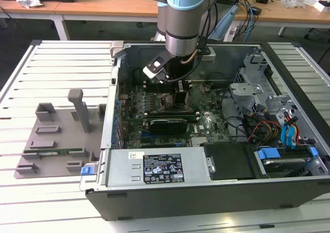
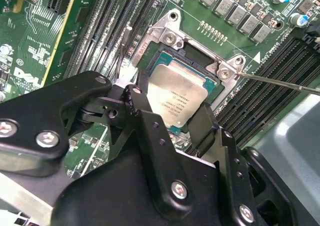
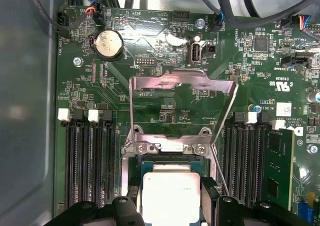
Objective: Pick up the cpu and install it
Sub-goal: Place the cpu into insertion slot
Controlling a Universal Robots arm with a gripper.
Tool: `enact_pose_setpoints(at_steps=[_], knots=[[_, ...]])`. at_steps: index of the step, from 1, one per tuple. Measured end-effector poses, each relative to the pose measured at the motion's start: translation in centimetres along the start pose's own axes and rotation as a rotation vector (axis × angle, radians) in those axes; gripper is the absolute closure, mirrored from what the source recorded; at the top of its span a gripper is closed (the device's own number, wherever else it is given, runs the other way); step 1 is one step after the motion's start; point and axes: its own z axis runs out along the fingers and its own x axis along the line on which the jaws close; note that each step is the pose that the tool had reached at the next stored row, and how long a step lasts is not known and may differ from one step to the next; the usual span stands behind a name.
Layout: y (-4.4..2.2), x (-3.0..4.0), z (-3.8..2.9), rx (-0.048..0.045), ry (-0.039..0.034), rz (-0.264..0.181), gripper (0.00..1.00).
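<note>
Now: the gripper (image 2: 171,108) is down inside the open computer case (image 1: 206,204), right over the socket (image 2: 165,36).
Fingers: two black fingers (image 2: 142,111) press on two opposite sides of the cpu (image 2: 182,98), so the chip is clamped between them.
Where the cpu is: over the square hole of the socket, inside its metal frame. I cannot tell if it sits all the way down or hangs just above.
Why held by the sides: I think this keeps the flat top free and lets the chip go straight down.
Lid: the metal lid (image 3: 182,93) of the socket is tipped up and back, so the hole is open for the chip.
Lever: a thin metal rod (image 2: 280,83) sticks out to one side and looks unhooked.
Cpu look: flat, square, shiny silver-grey on top, with a thin green edge.
Board: the green board (image 3: 165,51) is bumpy with tiny parts, and long black slots (image 3: 90,161) run on both sides of the socket.
</note>
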Motion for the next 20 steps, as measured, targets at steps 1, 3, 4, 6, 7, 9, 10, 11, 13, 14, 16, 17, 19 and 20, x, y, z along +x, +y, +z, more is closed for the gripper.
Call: enact_pose_setpoints(at_steps=[1, 3, 4, 6, 7, 9, 10, 11, 13, 14, 16, 17, 19, 20], knots=[[0.01, 0.01, 0.04, -0.0001, -0.0001, 0.000, 0.45], [0.01, 0.01, 0.06, -0.0002, 0.0001, 0.000, 0.45], [0.01, 0.01, 0.06, -0.0001, 0.0000, 0.000, 0.45], [0.01, 0.00, 0.08, -0.0006, -0.0004, 0.000, 0.44], [0.01, 0.02, 0.10, -0.0006, 0.0007, 0.000, 0.44], [0.02, 0.03, 0.12, -0.0006, 0.0009, 0.000, 0.38], [0.01, 0.02, 0.10, -0.0003, 0.0004, 0.000, 0.38], [0.02, 0.02, 0.10, -0.0003, 0.0003, 0.000, 0.38], [0.14, 0.06, 0.10, -0.0002, -0.0008, -0.001, 0.38], [0.17, 0.09, 0.10, -0.0003, -0.0016, -0.001, 0.38], [0.25, 0.11, 0.10, -0.0003, -0.0040, -0.002, 0.38], [0.32, 0.12, 0.10, -0.0002, -0.0063, -0.002, 0.38], [0.47, 0.16, 0.10, 0.0001, -0.0109, -0.002, 0.38], [0.59, 0.19, 0.10, 0.0004, -0.0147, -0.003, 0.38]])
